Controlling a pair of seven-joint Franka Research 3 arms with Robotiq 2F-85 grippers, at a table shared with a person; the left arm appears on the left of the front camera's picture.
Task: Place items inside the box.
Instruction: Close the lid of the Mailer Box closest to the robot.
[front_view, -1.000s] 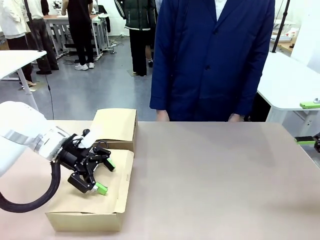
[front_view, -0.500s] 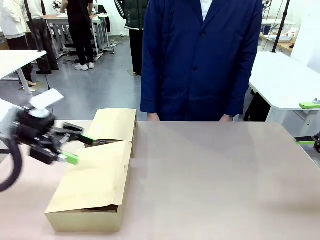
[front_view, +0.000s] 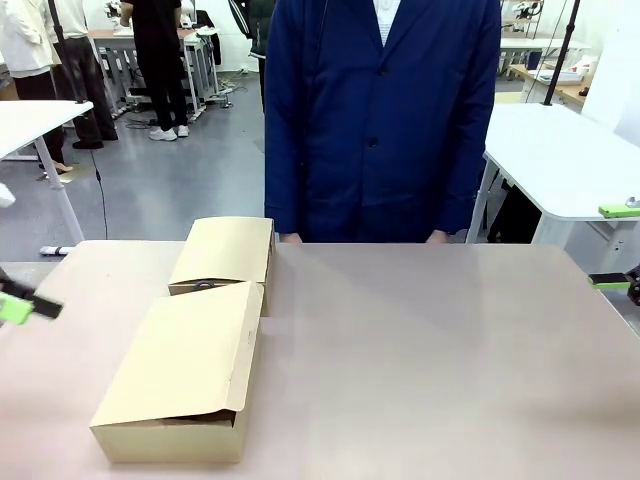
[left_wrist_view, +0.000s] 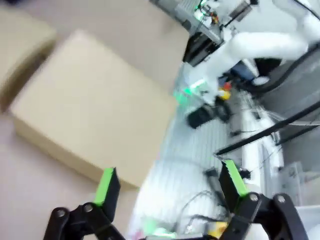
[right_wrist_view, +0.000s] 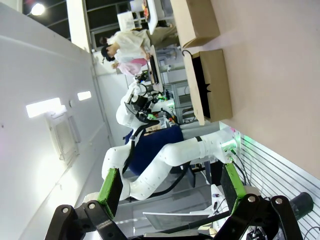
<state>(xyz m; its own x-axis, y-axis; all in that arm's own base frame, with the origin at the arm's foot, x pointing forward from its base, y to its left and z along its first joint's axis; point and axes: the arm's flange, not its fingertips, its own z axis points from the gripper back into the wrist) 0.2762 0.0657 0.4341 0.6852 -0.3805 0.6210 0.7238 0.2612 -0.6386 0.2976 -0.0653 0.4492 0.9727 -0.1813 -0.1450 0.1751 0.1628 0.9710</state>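
Observation:
The cardboard box (front_view: 180, 370) lies at the table's left with its near flap folded down over the top and a second cardboard box behind it. The items are hidden under the flaps. A green fingertip (front_view: 14, 309) of my left gripper pokes in at the picture's left edge, well clear of the box. In the blurred left wrist view, my left gripper (left_wrist_view: 169, 182) is open and holds nothing, with the box (left_wrist_view: 95, 115) ahead of it. My right gripper (right_wrist_view: 171, 185) is open and holds nothing; one of its fingertips (front_view: 608, 281) shows at the table's right edge.
A person in a navy coat (front_view: 380, 120) stands at the far edge, hands resting at the table's rim. The tabletop (front_view: 430, 360) stretches bare to the right of the box. White tables stand at the back left and right. The right wrist view shows the box (right_wrist_view: 212, 85) far off.
My left gripper has pulled away from the box's near flap to the picture's left edge. The flap now stands slightly ajar. The person has shifted a little to the left.

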